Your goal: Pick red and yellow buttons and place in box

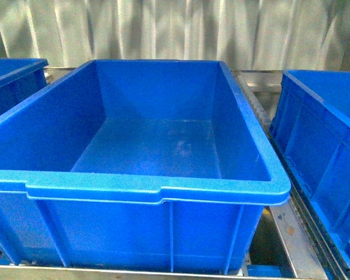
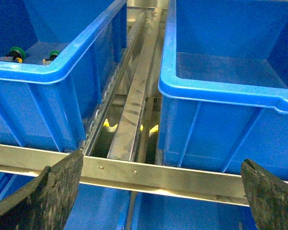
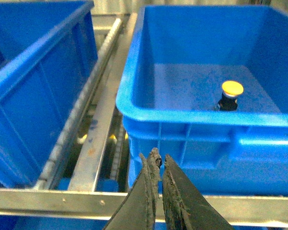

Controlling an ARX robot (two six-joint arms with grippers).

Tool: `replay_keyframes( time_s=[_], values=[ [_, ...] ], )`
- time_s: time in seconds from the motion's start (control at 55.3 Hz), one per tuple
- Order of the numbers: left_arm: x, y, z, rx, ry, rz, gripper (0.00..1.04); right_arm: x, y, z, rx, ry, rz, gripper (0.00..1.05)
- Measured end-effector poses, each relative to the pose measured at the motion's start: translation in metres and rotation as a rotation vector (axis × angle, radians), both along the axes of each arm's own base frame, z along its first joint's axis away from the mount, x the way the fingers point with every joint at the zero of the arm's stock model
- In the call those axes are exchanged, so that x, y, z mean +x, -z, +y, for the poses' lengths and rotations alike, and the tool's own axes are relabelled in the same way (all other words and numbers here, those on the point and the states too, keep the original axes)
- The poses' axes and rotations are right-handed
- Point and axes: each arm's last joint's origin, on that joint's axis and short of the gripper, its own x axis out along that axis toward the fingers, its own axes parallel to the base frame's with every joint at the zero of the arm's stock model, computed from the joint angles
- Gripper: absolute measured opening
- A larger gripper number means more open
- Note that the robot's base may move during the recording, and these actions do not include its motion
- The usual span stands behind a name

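One yellow mushroom-capped push-button switch [image 3: 229,96] stands upright in the blue plastic bin [image 3: 182,117]; judged light, rigid, smooth-capped; grip the black body; right gripper [image 3: 156,165] closed, empty; left gripper [image 2: 158,191] wide open, empty.

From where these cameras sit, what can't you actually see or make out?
- Front view: neither arm shows; the side bins are cut off by the edges.
- Left wrist view: two green-capped switches sit half hidden behind the left bin's rim; the rest of its floor is hidden.
- Right wrist view: the yellow button shows, but the bin's near wall hides its base. No red buttons appear anywhere.
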Motion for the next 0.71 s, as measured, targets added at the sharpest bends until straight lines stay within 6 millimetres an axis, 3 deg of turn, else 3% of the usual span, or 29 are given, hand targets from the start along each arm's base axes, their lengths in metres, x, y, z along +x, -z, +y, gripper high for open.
replay_keyframes(
  time_s=[0.452, 0.615, 0.705],
  values=[
    [0.0, 0.0, 0.0, 0.0, 0.0, 0.0, 0.97, -0.0069, -0.0005, 0.0, 0.0, 0.001, -0.023, 0.04],
    [0.0, 0.0, 0.0, 0.0, 0.0, 0.0, 0.97, -0.0069, -0.0005, 0.0, -0.002, 0.001, -0.023, 0.31],
    [0.0, 0.0, 0.0, 0.0, 0.0, 0.0, 0.97, -0.0069, -0.0005, 0.0, -0.002, 0.001, -0.023, 0.52]
  ],
)
